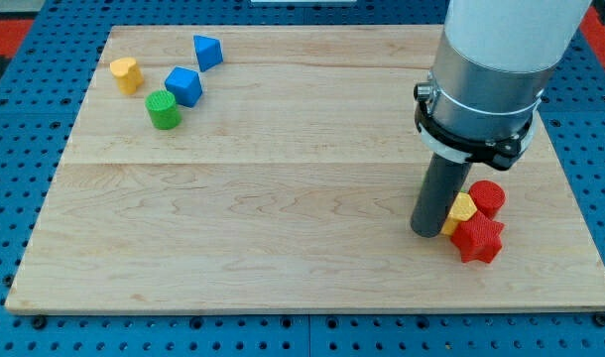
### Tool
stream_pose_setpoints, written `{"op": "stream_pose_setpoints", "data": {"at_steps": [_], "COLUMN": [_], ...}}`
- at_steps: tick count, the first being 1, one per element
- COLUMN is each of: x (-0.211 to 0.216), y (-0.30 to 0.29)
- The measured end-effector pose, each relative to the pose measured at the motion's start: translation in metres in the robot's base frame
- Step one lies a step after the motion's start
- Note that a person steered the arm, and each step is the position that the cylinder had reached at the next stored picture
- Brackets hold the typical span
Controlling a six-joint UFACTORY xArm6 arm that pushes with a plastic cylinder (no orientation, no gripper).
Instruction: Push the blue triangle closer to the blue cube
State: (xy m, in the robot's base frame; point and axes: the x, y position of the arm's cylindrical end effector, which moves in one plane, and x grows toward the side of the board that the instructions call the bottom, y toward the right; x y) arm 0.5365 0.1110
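Note:
The blue triangle lies near the view's top left on the wooden board. The blue cube sits just below and to the left of it, with a small gap between them. My tip rests on the board at the view's right, far from both blue blocks. It stands right beside a yellow block, on that block's left.
A green cylinder touches the blue cube's lower left. A yellow block lies left of the cube. A red cylinder and a red star-shaped block cluster by my tip. The board's edge runs along the view's bottom.

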Motion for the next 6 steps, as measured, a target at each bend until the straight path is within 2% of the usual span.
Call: {"op": "stream_pose_setpoints", "data": {"at_steps": [1,2,3,5,6], "x": [-0.013,-0.102,-0.174,-0.343,-0.328], "y": [-0.080,-0.171,-0.190,-0.182,-0.259]}}
